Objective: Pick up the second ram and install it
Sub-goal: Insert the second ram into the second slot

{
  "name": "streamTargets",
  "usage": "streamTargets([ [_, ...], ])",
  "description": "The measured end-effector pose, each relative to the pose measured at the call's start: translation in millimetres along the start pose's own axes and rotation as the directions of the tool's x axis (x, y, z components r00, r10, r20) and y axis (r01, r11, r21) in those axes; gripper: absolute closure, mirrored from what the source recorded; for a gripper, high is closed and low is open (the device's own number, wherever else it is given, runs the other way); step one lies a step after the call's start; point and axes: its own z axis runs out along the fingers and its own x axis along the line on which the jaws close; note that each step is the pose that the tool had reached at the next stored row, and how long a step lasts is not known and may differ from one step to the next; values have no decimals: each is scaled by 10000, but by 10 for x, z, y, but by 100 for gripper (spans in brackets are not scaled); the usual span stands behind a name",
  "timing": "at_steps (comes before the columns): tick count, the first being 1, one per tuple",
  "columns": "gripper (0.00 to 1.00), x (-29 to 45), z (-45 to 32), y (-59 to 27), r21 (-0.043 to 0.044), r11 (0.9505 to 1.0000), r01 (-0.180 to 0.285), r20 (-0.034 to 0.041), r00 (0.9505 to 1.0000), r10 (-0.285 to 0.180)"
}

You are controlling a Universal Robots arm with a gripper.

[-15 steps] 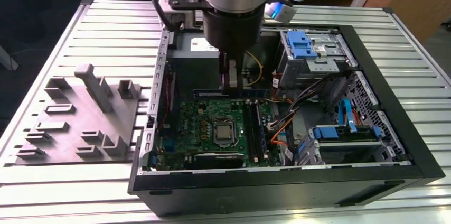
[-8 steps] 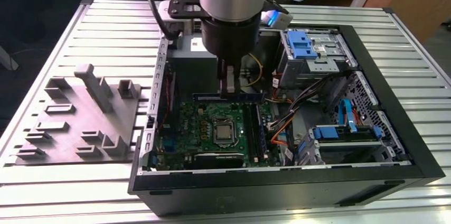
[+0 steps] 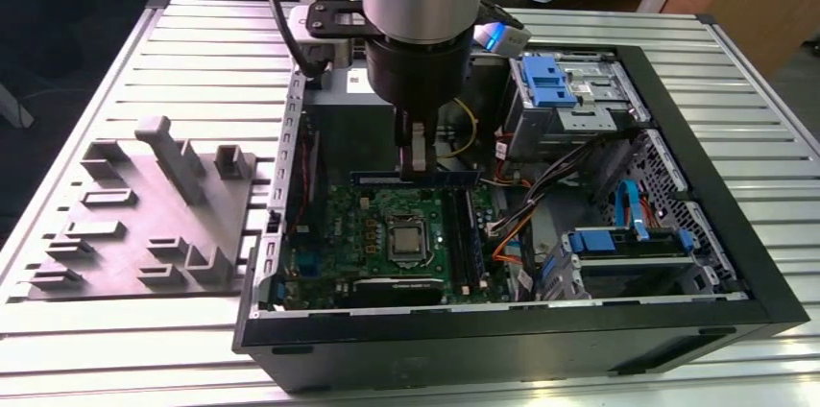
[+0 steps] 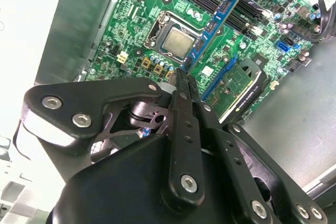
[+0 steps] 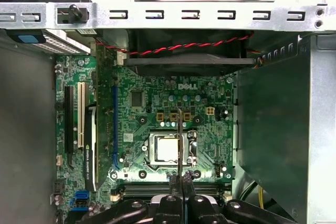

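Above the motherboard (image 3: pixel 336 223) in the open case (image 3: pixel 513 342), the gripper (image 3: pixel 413 167) clamps the second ram (image 3: pixel 451 178).

Bright, even light; soft shadows inside the computer case (image 3: pixel 513 335).

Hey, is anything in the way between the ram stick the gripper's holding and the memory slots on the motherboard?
Nothing visible does. The gripper holds the second ram above the motherboard, and the memory slots lie uncovered, though the stick is crosswise to them.
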Motion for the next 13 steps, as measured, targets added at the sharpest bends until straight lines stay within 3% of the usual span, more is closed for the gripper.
streamTargets([
  [9,88,0,1,0,0,10000,0,-1,10000,0],
  [13,88,0,3,0,3,9996,-292,-5,9996,292],
])
